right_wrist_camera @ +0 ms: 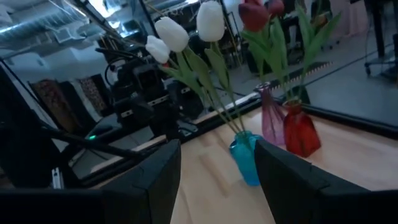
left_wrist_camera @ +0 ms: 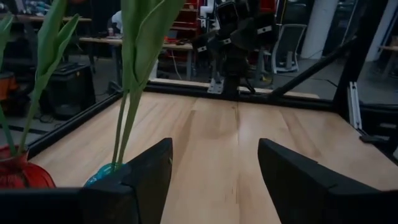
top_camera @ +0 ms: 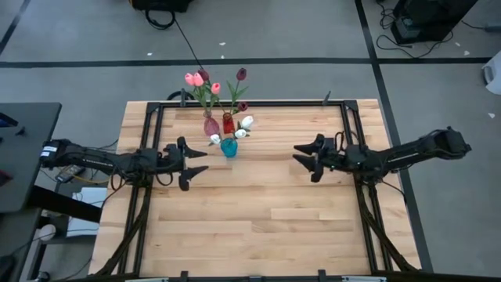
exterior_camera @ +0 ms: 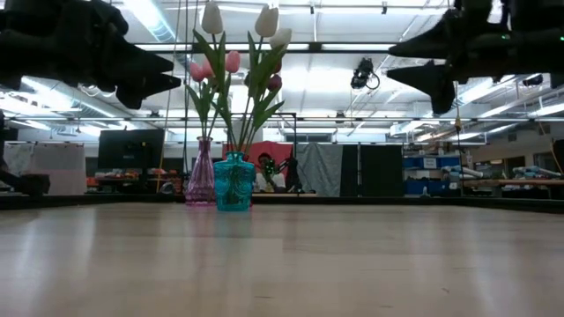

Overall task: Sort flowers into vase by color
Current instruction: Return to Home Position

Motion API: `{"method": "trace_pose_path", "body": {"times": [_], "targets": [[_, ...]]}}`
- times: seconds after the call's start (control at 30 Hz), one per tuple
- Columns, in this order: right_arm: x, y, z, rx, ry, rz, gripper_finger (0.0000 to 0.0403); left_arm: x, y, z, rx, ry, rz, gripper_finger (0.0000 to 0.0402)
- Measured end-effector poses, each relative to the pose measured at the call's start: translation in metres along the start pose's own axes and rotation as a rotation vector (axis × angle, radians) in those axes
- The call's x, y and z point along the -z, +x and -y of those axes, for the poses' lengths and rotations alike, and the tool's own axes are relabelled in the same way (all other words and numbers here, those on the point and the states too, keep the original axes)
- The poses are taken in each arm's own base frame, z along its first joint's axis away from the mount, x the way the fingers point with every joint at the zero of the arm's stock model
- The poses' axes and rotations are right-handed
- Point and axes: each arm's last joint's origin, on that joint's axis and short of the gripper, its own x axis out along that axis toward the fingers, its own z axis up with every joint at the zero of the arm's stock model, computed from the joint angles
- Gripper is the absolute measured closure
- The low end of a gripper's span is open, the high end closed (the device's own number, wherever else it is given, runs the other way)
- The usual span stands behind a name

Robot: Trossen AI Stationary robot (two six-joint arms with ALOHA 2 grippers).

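- Sorting is looking done: all flowers (top_camera: 194, 79) are standing in vases (top_camera: 211, 125), white ones (top_camera: 247, 121) in the blue vase (top_camera: 228, 147).
- Left gripper (top_camera: 197, 162) and right gripper (top_camera: 299, 154) are hanging spread, empty, beside it.

Far edge occupied by clustered blue vase (top_camera: 228, 147), red vase (top_camera: 228, 124), pink vase (top_camera: 211, 125); tabletop (top_camera: 266, 211) elsewhere left unobstructed.
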Motion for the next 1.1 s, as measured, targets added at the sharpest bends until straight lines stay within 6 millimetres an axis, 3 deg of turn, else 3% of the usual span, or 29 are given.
{"method": "trace_pose_path", "body": {"times": [0.4, 0.7, 1.1], "targets": [[0.014, -0.037, 0.019, -0.017, -0.016, 0.064, 0.0189, -0.008, -0.011, 0.0, 0.057, 0.059, 0.062, 0.0161], [0.016, -0.045, 0.019, -0.075, -0.032, -0.01, 0.0189, -0.01, -0.023, 0.004, 0.085, 0.061, 0.074, 0.0164], [0.012, -0.058, 0.021, -0.114, -0.024, -0.003, 0.0189, -0.017, -0.049, 0.005, 0.141, 0.063, 0.222, 0.023]]}}
